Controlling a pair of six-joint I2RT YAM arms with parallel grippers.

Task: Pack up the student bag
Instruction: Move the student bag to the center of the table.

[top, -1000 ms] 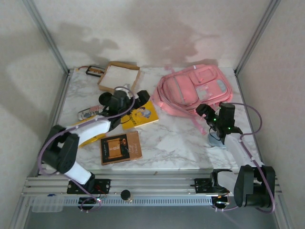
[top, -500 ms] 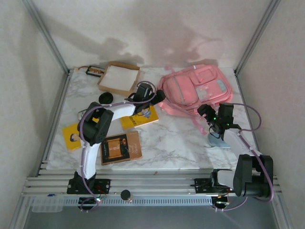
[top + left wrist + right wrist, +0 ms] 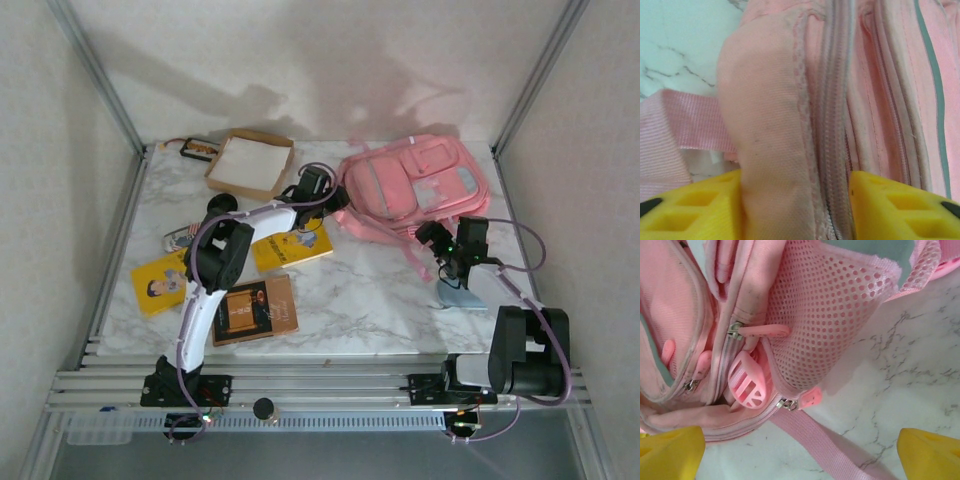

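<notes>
One soft pink bag (image 3: 415,185) lies at the upper right of the marble desk (image 3: 370,300).
Top view: the left claw (image 3: 335,200) is at the bag's left edge and the right claw (image 3: 437,240) below it; two yellow booklets (image 3: 160,283) (image 3: 292,248), one brown book (image 3: 253,308) and one cardboard box (image 3: 250,163) lie left, their print too small to read. Left wrist: yellow fingers (image 3: 690,210) pinch a woven fold with a zip. Right wrist: the fingers stand wide apart before a mesh pocket (image 3: 840,305).

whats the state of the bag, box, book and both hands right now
student bag: lying flat
left hand: shut on a fold of the student bag
right hand: open, facing the bag's mesh pocket
cardboard box: open, white inside
brown book: closed, lying flat
</notes>
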